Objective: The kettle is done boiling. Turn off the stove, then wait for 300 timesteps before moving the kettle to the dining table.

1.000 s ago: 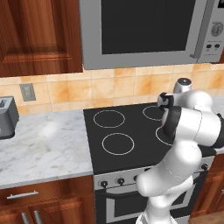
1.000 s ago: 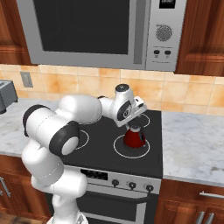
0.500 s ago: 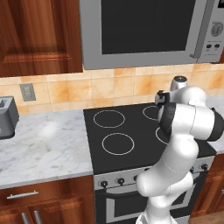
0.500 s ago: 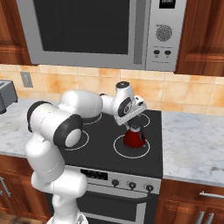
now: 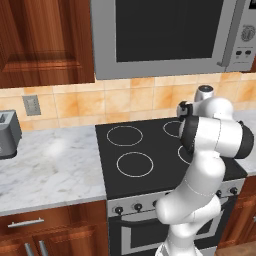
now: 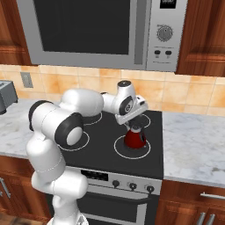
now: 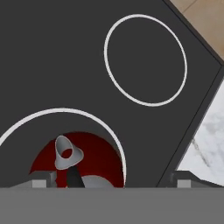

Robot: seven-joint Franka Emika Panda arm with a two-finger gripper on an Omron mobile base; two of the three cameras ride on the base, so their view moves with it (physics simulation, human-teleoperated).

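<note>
The little red kettle (image 6: 135, 137) sits inside a white ring on the black stove (image 6: 102, 151), the ring at the front near the knobs (image 6: 132, 186), on the side by the marble table (image 6: 193, 147). That is where it got hot, so it makes sense that it rests there. The white arm bends over the stove and hangs the claw (image 6: 137, 115) just above the kettle, not touching it. The two claw fingers are spread wide apart and hold nothing. Looking down from the hand, the kettle (image 7: 85, 164) is right under the claw, with its grey spout (image 7: 67, 153) poking up, so the claw seems lined up to come down on the kettle's dark handle. The knobs sit in a row on the steel front of the stove, below the kettle, and I cannot tell if the burner is off. Above the stove hangs a big steel microwave (image 6: 96, 33)
</note>
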